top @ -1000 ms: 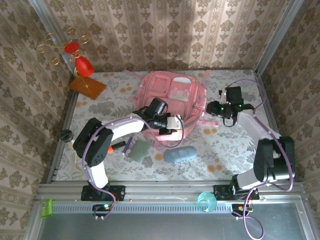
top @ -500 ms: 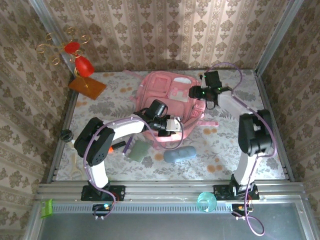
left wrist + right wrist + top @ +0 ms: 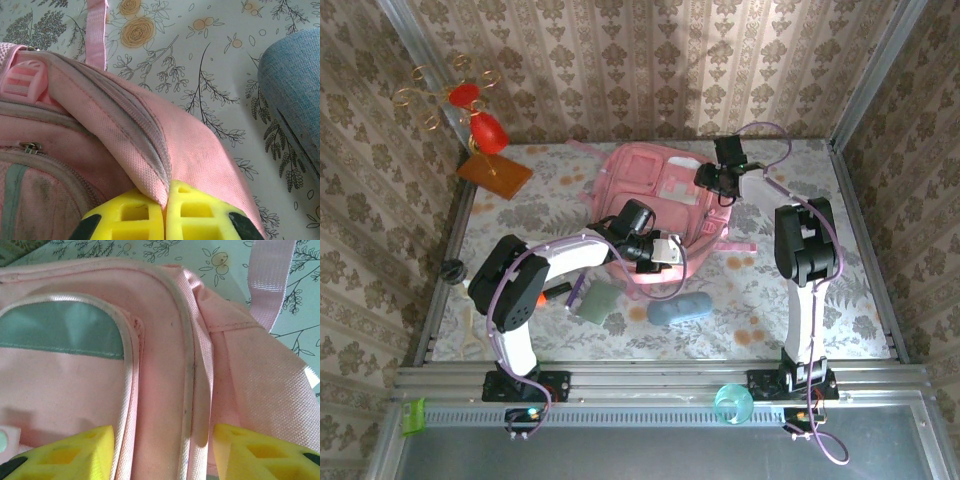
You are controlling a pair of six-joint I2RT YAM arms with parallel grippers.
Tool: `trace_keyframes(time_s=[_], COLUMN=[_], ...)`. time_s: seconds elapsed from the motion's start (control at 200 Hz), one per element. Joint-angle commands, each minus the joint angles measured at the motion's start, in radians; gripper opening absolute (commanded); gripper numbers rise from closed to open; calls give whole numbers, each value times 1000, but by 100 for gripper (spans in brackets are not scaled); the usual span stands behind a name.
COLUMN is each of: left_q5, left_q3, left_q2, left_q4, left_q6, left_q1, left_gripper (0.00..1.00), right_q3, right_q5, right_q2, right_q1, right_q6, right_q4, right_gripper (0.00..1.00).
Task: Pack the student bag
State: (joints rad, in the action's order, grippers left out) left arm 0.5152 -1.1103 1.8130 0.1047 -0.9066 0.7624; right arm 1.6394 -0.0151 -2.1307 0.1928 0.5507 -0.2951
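Your left gripper (image 3: 166, 200) clamped a fold of the student bag (image 3: 660, 185), centre-frame overhead; your right gripper (image 3: 162, 450) hung open over its upper-right edge. Packing seemed barely started: a blue case (image 3: 680, 310) and green item (image 3: 597, 300) lay outside.

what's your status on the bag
Left pincer shut on student bag edge. Right pincer open, astride its seam. Blue case beside bag, not blocking.
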Motion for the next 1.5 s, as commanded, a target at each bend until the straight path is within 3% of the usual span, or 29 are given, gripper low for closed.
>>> trace_keyframes(time_s=[0.0, 0.165, 0.24, 0.435, 0.645, 0.83, 1.005, 1.265, 1.495], left_q5=[2, -2, -10, -11, -12, -41, -96, -249, -606], left_q3=[16, 11, 7, 2, -29, -51, -83, -116, -109], left_q2=[-30, -32, -33, -50, -57, -45, -18, 7, 11], left_q4=[49, 50, 50, 47, 62, 89, 107, 17, 10], left_q6=[-28, -28, -29, -33, -46, -57, -48, 231, 545], left_q1=[-6, -8, -10, -32, -77, -133, -193, -263, -298], left_gripper=[0, 0, 0, 0, 4, 10, 25, 39, 55], right_q3=[4, -58, -55, -125, -331, -547, -730, -909, -1079], right_q5=[1, -169, -224, -136, -12, 23, 38, 154, 387], right_q2=[-46, -54, -59, 18, 208, 367, 525, 731, 865], right_q1=[-35, -71, -77, -86, -136, -155, -145, -15, 205], right_q6=[63, 142, 150, 129, 130, 158, 224, 310, 459], right_q4=[-21, 120, 146, 158, 232, 314, 419, 485, 596], right_gripper=[53, 43, 31, 0, 0, 0, 0, 0, 0])
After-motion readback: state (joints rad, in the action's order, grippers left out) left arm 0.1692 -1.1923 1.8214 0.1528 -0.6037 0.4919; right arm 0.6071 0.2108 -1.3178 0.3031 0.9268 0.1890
